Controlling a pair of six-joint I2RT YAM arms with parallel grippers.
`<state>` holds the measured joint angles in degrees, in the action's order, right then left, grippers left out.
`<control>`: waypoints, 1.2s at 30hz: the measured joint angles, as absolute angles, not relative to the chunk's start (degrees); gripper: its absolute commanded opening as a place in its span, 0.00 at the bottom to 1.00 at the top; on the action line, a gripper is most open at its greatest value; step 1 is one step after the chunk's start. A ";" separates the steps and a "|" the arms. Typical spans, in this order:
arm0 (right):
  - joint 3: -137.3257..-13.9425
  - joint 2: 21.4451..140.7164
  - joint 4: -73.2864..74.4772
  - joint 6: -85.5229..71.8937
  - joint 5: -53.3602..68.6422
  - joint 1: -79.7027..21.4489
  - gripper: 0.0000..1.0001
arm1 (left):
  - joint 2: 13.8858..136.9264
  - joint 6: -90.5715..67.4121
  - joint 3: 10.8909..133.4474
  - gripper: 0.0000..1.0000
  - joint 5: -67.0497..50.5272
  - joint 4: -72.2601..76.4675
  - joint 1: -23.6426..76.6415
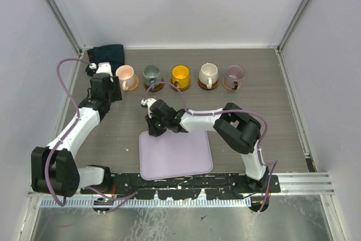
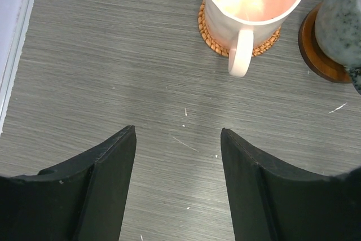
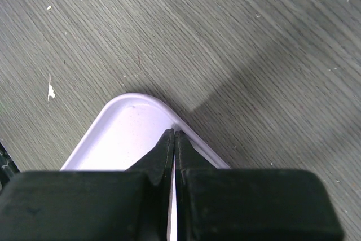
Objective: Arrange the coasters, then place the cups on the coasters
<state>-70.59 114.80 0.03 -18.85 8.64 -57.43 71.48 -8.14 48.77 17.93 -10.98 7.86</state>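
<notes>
Task looked done: five handled mugs (image 1: pixel 180 73) sat on round coasters (image 2: pixel 210 36) beyond the parted, empty left claw (image 2: pixel 177 134); the right claw (image 3: pixel 174 135) was shut on the lilac tray's rim.

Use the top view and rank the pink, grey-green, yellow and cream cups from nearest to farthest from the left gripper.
From the left gripper, in the top view:
1. Pink cup: left end of the row, just to the gripper's right.
2. Grey-green cup: second from the left.
3. Yellow cup: middle of the row.
4. Cream cup: second from the right end.
</notes>
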 measured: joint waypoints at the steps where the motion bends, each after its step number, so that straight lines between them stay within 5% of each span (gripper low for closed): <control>1: -70.59 114.80 -0.01 -18.85 8.56 -57.30 0.01 | 71.66 -8.14 48.77 0.63 17.87 -11.00 7.86; 36: -72.64 116.36 -0.40 -18.76 6.04 -54.74 0.01 | 72.64 -8.16 48.38 0.65 17.52 -10.96 7.86</control>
<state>-72.64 116.36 -0.40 -18.76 6.04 -54.74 72.64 -8.16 48.38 17.52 -10.96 7.86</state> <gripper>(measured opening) 0.057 0.650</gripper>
